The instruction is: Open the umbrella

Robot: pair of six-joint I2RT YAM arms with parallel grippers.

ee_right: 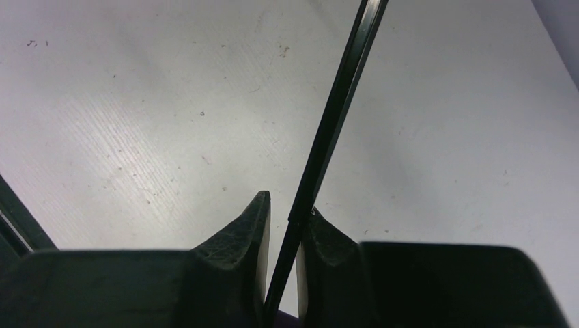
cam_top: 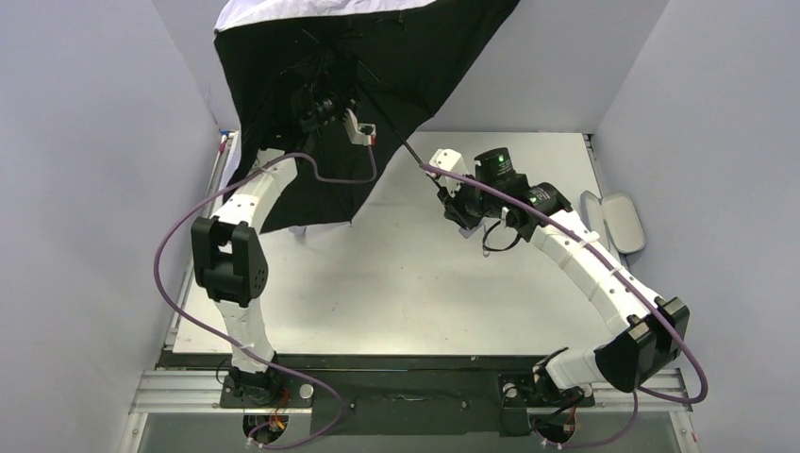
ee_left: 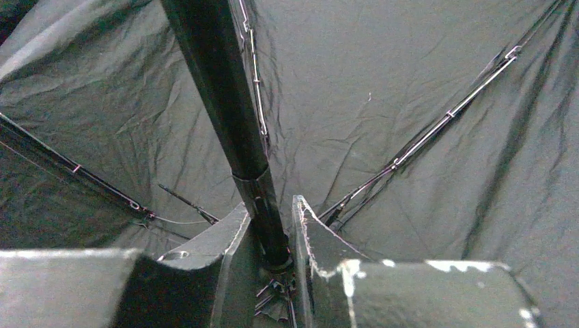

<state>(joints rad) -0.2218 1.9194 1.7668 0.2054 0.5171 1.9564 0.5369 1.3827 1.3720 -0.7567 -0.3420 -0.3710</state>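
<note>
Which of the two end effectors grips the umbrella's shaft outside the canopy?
The right end effector: it pinches the thin bare shaft above the table, while the left end effector clamps the shaft inside the black canopy.

Counted: one umbrella, with one black shaft. Two robot arms: one left arm, one right arm. Two grippers, one left gripper and one right gripper, two fingers apiece. Two purple cables, one per arm. One table. One oval clamshell case at the table's right edge, in two halves. In the left wrist view, three long metal ribs and one short thin strut.
</note>
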